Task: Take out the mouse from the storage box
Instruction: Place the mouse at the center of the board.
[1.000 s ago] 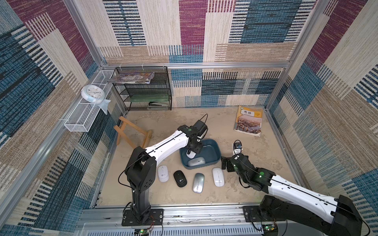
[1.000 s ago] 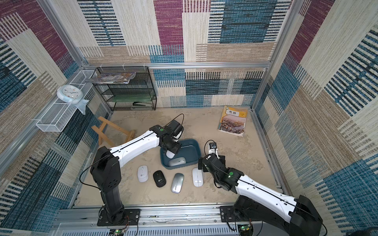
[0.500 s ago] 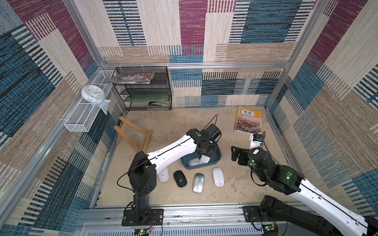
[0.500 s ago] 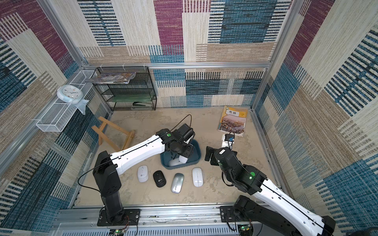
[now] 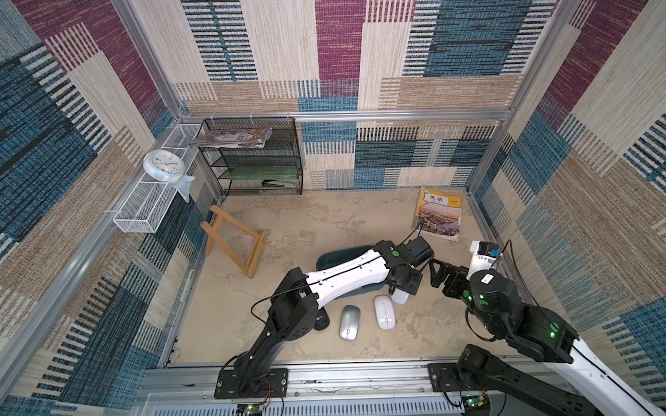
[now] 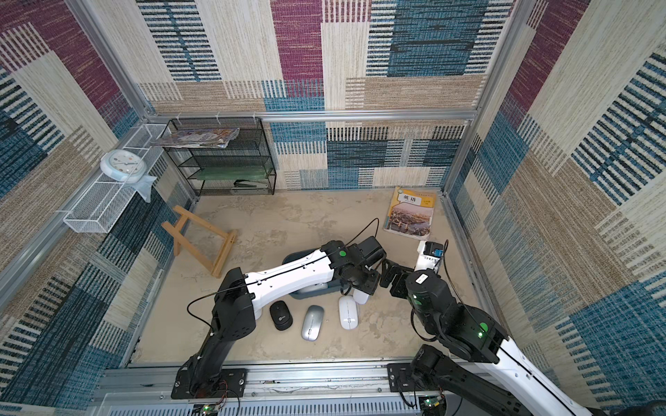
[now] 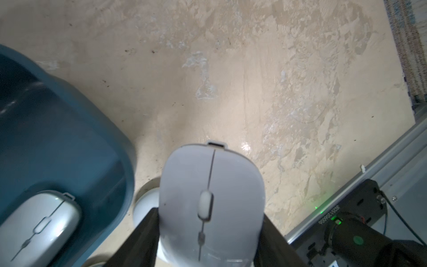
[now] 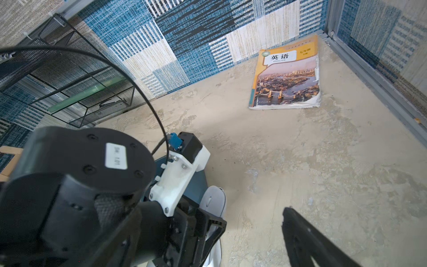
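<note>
left gripper (image 7: 209, 212) is clamping the white mouse (image 7: 210, 185) between part-open fingers | mouse is hanging over the table (image 7: 231, 81) just outside the box (image 7: 57, 138) | right gripper (image 5: 442, 275) is gaping wide, empty

Textbook (image 8: 285, 76), flat on the counter (image 8: 323, 173) near the back wall:
- The white title panel reads "英语", with "ENGLISH" in small capitals beneath.
- "七年级" is printed at the cover's upper right corner. The smaller line under it is illegible.
- The title characters are also legible on the cover in both top views.

White sticker (image 8: 115, 156) on the left arm's round black housing (image 8: 69, 166): turned sideways, appears to read "SN: 101".

Right arm's black housing (image 7: 346, 231): carries a row of white digits, upside down and too blurred to read reliably.

Clock (image 5: 163, 166) on the white wire basket (image 5: 140, 214): dial numerals are too small to read.
</note>
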Tool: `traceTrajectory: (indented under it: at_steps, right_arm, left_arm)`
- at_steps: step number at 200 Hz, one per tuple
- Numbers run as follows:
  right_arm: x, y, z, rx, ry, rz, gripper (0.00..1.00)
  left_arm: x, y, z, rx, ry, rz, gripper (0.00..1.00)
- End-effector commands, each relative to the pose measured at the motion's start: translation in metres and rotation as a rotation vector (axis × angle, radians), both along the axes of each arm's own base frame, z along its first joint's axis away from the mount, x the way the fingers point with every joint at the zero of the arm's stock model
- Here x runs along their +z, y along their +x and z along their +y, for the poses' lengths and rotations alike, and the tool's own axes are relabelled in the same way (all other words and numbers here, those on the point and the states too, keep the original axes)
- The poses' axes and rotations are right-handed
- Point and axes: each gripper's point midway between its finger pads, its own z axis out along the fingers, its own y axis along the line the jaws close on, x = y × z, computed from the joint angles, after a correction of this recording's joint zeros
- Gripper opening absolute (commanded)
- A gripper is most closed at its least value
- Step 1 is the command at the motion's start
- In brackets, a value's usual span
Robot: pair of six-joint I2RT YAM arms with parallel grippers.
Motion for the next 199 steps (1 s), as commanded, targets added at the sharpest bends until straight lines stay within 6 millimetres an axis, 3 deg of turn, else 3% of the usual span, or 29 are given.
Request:
traceTrajectory:
  at_steps: [1,49,125,167,199]
  right_arm:
    - [0.004,-0.004,-0.004,-0.001,0.03,-0.008,0.98]
    - [0.009,-0.015,-0.013,0.009,0.074,-0.026,0.98]
    - [0.0,-0.017,-0.02,-0.017,0.064,-0.026,0.98]
    - [-0.003,-0.016,-0.021,-0.023,0.06,-0.028,0.98]
    - [-0.001,-0.016,-0.021,-0.025,0.058,-0.032,0.98]
  left_arm:
    - [-0.01,0.001,-0.002,0.026,0.023,0.026,0.51]
    - [-0.033,0.008,-0.02,0.031,0.041,0.051,0.51]
    - [-0.066,0.028,-0.021,0.068,0.119,0.038,0.52]
    - [-0.076,0.032,-0.022,0.076,0.127,0.044,0.57]
    - [-0.076,0.032,-0.024,0.069,0.119,0.052,0.67]
